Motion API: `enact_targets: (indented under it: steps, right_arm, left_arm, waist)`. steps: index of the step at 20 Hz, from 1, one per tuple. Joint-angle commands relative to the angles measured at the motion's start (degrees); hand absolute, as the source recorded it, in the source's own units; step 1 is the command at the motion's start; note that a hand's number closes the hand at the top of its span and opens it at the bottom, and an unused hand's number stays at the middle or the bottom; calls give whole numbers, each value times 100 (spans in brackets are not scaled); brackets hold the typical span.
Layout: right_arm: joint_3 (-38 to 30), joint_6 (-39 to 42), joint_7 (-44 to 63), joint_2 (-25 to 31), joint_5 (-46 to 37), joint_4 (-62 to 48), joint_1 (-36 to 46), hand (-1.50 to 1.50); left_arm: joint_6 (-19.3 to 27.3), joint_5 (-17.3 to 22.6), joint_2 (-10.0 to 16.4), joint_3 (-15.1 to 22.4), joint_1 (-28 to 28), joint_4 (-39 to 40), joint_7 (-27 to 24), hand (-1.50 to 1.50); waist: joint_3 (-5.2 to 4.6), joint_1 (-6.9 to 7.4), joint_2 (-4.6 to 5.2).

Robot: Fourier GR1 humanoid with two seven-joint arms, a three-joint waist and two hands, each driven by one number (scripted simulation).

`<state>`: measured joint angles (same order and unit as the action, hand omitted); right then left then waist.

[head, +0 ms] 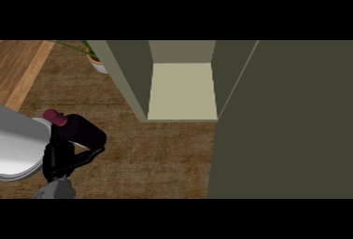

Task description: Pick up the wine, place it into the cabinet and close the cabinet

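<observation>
One wine bottle (82,131) in this shot, down at the lower left of the view, and honestly it's tough to read. The glass is so dark it blends right into the black left robot hand (60,158) below it, so I can't say exactly where bottle ends and fingers start. What does stand out is the maroon cap (54,116), which points up and to the left in the view, with the fat body down and to the right of it. So the long axis runs on a diagonal in the view, but the bottle is upright. I can't tell whether its base touches the desk (158,154).

The left robot hand is open beside the lower part of the bottle, not yet holding it, with the grey forearm (56,189) coming in from the bottom edge. The right robot hand doesn't show at all.

Just left of the bottle is a white plate (17,144), cut off by the left edge; the cap overlaps its rim.

Further up and right is the cabinet (131,79), well apart from the bottle, with a pale shelf inside. Its door (289,121) stands open and fills the right side. A potted plant (95,60) peeks out behind the cabinet's left wall, mostly hidden.
</observation>
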<state>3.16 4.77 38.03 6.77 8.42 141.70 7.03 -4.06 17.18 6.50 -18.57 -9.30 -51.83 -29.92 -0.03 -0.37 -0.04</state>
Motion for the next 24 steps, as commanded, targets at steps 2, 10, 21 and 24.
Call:
enact_targets:
  steps: [2, 10, 21, 24]
  right_arm:
    - [-257, 50, 253, 60, 620, 726, -192, -150]
    - [-229, 17, 382, -2, 623, 533, 125, -150]
    - [-65, 145, 117, -127, 326, 572, -361, -150]
    - [92, 59, 103, -280, 193, 511, -282, -150]
  left_arm:
    - [-101, 90, 65, -150, -461, 807, -483, -150]
    - [-881, 341, 125, -34, -677, 1020, -376, 150]
    - [-617, -835, 313, 823, -282, 853, -1305, 150]
    - [-1167, -844, 401, 1041, 206, 521, -1311, 150]
  waist:
    - [0, -22, 6]
    - [0, -3, 1]
    - [5, 26, -12]
    - [5, 61, -22]
